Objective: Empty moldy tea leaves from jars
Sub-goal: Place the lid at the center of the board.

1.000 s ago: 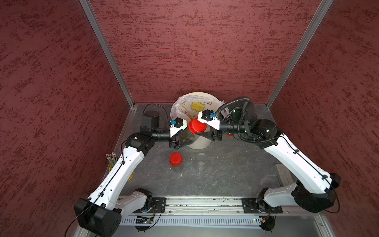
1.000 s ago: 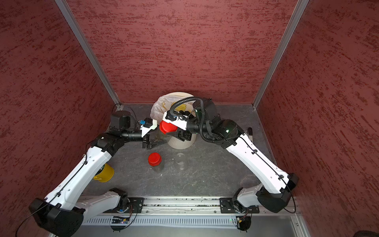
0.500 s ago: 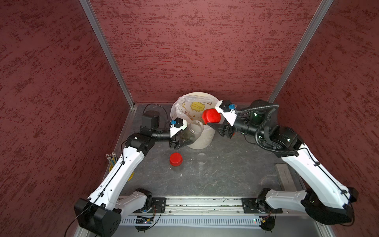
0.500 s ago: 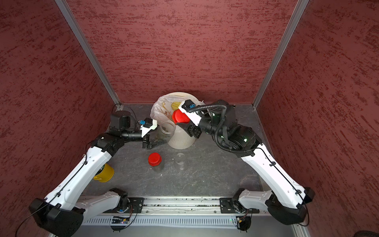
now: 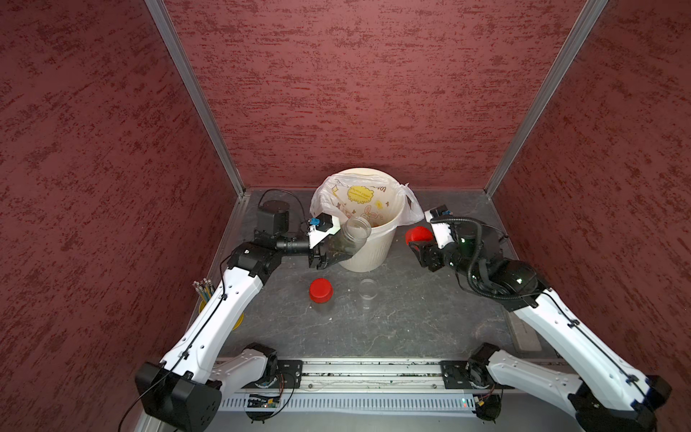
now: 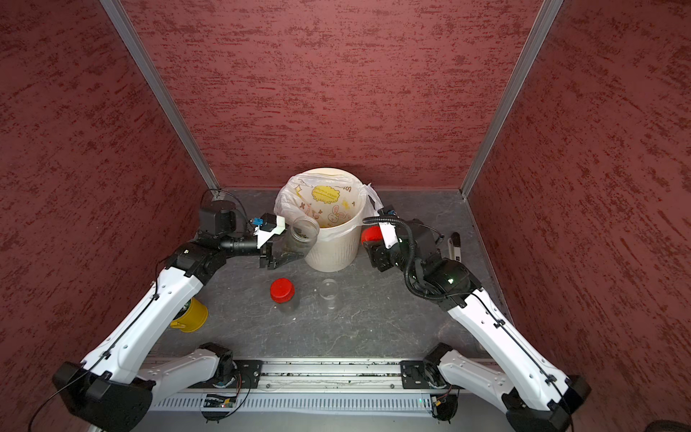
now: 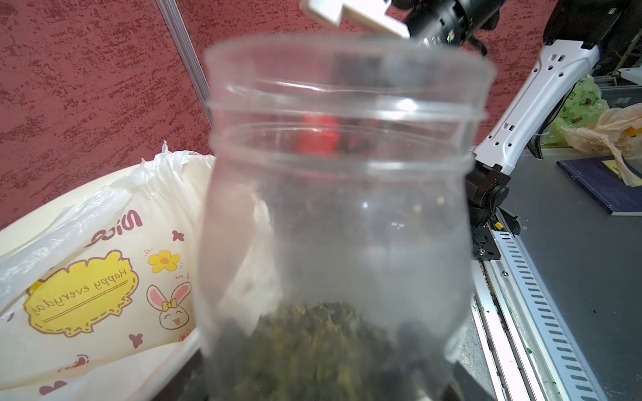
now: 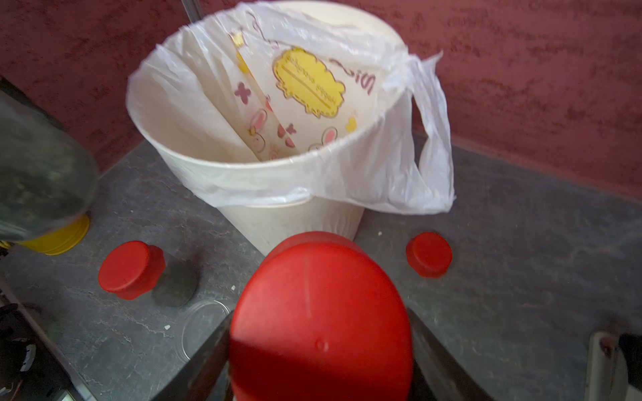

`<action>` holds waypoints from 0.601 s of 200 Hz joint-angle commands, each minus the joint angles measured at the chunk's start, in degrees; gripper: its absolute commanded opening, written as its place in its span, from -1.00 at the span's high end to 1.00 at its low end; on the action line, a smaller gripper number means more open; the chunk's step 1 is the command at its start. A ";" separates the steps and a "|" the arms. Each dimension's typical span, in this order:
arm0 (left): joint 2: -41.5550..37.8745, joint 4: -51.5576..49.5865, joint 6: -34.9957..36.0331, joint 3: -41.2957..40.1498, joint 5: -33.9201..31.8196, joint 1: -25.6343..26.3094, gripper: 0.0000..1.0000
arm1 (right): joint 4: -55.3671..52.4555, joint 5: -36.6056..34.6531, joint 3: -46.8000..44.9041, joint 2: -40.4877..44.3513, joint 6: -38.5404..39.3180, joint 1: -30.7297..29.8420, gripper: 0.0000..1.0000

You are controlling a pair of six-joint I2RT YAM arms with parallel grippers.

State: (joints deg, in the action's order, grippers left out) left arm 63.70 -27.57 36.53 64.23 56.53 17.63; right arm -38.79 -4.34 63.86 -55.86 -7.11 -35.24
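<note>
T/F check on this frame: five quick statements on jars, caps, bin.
1. The left gripper holds an uncapped jar with leaves in it. True.
2. The right gripper is empty. False: it grips a red cap.
3. A loose cap lies on the table. True.
4. Both standing jars are capped. False: there is a capped jar and an open jar.
5. The bin is lined with a bag. True.

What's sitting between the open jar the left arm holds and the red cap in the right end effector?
The cream bin stands between the open jar and the red cap, shown in both top views.
</note>
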 commanded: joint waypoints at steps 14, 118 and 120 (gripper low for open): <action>-1.78 2.60 0.23 1.34 0.26 -0.51 -0.25 | 5.20 1.03 -6.74 1.04 -10.13 4.93 0.30; -3.54 5.35 -0.78 -0.04 0.46 -0.67 -0.26 | 20.07 7.46 -20.67 -4.87 -16.15 16.88 0.29; -3.52 5.38 -0.79 -0.06 0.47 -0.67 -0.26 | 20.37 7.62 -20.87 -5.12 -16.13 17.12 0.29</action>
State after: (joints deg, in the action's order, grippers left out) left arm 61.30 -24.97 36.47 64.20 56.53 17.30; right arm -25.39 0.84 44.45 -59.83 -20.78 -19.94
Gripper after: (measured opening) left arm 0.710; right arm 0.674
